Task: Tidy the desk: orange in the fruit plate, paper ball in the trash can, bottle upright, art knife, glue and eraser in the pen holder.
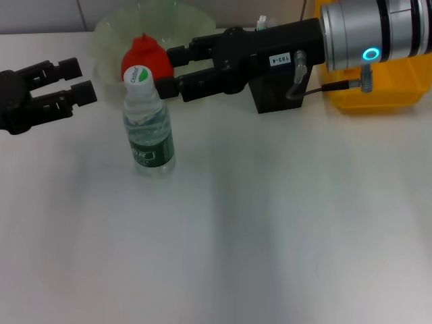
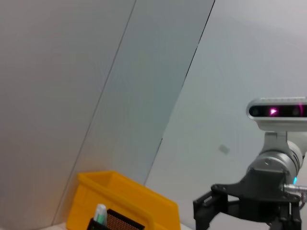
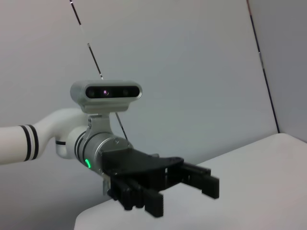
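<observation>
A white surface [image 1: 270, 236] fills the head view; near its middle-left, the bottle [image 1: 148, 121] stands upright, clear plastic with a dark green label and a white cap bearing a green leaf mark; behind it, at the far edge, sits the fruit plate [image 1: 111, 37], a pale-green translucent bowl with a wavy rim, and the orange [image 1: 145, 55] rests in it, red-orange with a knobbed top, partly hidden by the bottle cap; the right gripper [image 1: 171, 69] reaches in from the right, its black fingers spread apart with the tips just beside the orange and the bottle cap, one finger above the other, holding nothing; the left gripper [image 1: 77, 81] hangs at the left side, near the fruit plate and apart from the bottle, its two fingers also parted and empty; behind the right arm stands the pen holder [image 1: 283, 98], a black cup largely hidden by the arm, with a white object poking out of its top; the trash can [image 1: 378, 91], a bright yellow bin, sits at the far right just beside the pen holder.
</observation>
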Available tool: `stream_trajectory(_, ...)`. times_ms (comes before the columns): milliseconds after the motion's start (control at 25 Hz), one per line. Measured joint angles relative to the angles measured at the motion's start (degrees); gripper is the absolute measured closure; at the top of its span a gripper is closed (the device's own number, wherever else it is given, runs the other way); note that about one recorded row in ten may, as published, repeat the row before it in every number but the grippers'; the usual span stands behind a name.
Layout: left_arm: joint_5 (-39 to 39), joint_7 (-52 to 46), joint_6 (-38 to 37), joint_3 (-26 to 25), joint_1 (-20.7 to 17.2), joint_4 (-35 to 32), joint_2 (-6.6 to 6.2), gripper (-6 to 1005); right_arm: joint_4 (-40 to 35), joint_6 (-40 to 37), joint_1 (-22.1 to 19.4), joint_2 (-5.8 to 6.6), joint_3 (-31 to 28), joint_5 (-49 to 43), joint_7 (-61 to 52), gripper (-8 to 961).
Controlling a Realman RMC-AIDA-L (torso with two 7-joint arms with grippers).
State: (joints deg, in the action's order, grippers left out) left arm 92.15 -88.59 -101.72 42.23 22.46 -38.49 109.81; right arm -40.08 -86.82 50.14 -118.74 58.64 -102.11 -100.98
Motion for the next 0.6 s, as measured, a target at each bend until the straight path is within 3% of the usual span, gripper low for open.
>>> stream_trajectory(120, 2.1, -0.6, -0.1, 0.3, 1.0, 0.0, 0.07, 194, -0.1, 0.8, -0.5, 0.06, -0.4, 0.0, 0.3, 167)
stream_trajectory(240, 6.9, -0.8, 0.5, 0.1, 4.6, 0.5, 1.04, 194, -0.4, 1.7, -1.7, 0.50, -1.5, 0.2, 0.7, 167)
stream_trajectory(600, 10.0, -1.8, 4.6, 0.1, 9.1, 0.6, 2.03, 194, -1.5, 0.8, -5.9, 1.17, -4.2, 1.1, 1.7, 167)
